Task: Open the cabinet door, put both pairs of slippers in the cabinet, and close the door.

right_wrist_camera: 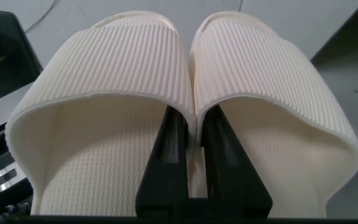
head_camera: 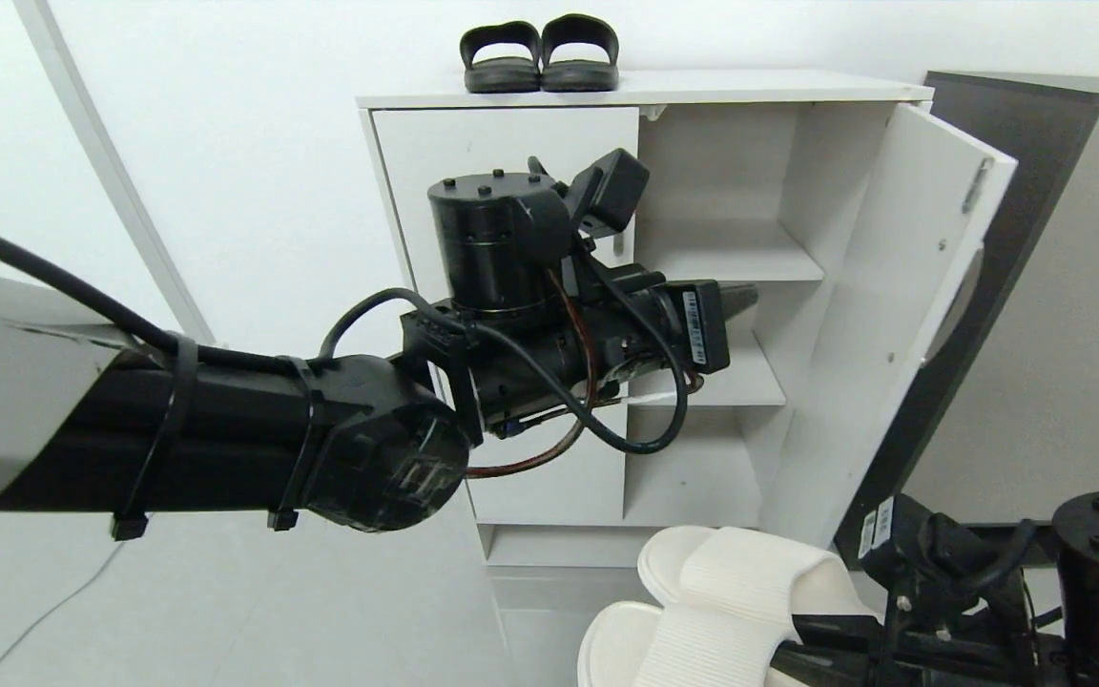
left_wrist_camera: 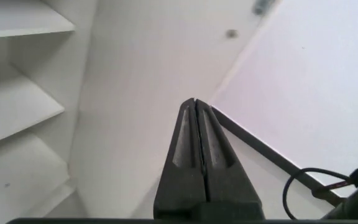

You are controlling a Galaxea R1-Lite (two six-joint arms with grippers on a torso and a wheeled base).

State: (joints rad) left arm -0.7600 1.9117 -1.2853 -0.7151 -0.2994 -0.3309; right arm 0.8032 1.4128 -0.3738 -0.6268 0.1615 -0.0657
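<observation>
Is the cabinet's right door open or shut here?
Open. The door stands swung out to the right, and the bare shelves behind it are exposed.

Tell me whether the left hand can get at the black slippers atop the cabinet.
Probably yes: the left hand is shut and empty, and the black slippers sit uncovered above it.

Bright, even white light; shadows faint and soft.
</observation>
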